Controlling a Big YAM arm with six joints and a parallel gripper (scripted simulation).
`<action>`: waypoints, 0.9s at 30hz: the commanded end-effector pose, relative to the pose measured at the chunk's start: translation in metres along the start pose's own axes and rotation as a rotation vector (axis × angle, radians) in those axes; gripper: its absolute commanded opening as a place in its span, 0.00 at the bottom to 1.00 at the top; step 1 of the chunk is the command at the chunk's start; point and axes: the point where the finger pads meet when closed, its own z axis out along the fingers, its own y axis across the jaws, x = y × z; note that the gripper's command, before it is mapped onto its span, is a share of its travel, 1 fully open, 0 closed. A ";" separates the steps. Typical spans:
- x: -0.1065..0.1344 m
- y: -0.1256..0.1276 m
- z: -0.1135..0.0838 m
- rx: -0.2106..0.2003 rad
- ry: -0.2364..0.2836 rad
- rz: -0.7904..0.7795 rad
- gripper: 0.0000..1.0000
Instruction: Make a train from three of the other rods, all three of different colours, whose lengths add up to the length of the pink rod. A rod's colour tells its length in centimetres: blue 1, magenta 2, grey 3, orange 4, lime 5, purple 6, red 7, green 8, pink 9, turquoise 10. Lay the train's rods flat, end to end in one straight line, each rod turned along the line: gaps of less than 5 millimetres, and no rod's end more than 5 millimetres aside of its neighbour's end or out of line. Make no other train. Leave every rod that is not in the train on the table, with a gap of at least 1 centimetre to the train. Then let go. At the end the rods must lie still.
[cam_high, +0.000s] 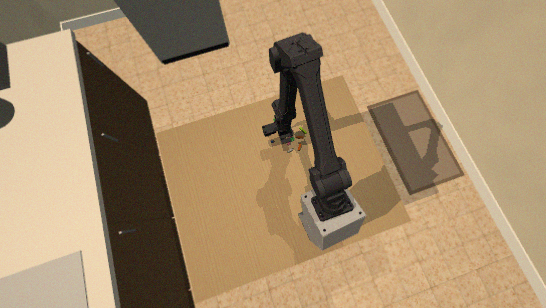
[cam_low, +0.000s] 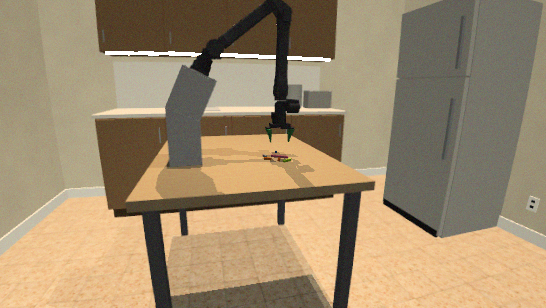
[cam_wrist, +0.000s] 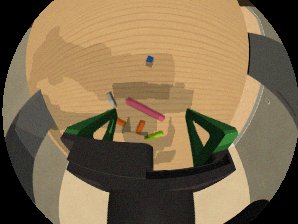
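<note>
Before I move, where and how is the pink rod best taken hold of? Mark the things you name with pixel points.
Grip the pink rod (cam_wrist: 145, 109) at its middle, coming straight down from above, with one finger on each long side. It lies flat, long and narrow, slanted in the wrist view, so the end effector (cam_wrist: 151, 112) (cam_low: 280, 135) would probably need a turn first. The small rods lie near one side, so I would open only moderately.

Flat on the table (cam_high: 225, 200) (cam_low: 225, 177) (cam_wrist: 200, 45), the long pink rod (cam_high: 289, 143) (cam_low: 279, 156) (cam_wrist: 145, 109) slants down rightward in the wrist view, the stubby blue rod (cam_high: 272, 142) (cam_low: 275, 152) (cam_wrist: 150, 59) well apart above it. The grey rod (cam_high: 290, 150) (cam_low: 264, 155) (cam_wrist: 111, 99) lies steeply slanted near its left end — below are two short rods, the left orange rod (cam_high: 299, 147) (cam_low: 267, 158) (cam_wrist: 121, 121) and steeper right orange rod (cam_high: 300, 135) (cam_low: 279, 159) (cam_wrist: 141, 126), then the lime rod (cam_high: 303, 130) (cam_low: 286, 160) (cam_wrist: 154, 135), rising gently rightward
</note>
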 end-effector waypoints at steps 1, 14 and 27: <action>0.007 -0.007 -0.007 0.009 0.004 0.087 1.00; 0.011 -0.006 -0.006 0.007 0.000 0.362 1.00; 0.015 -0.006 -0.005 0.006 0.002 0.573 1.00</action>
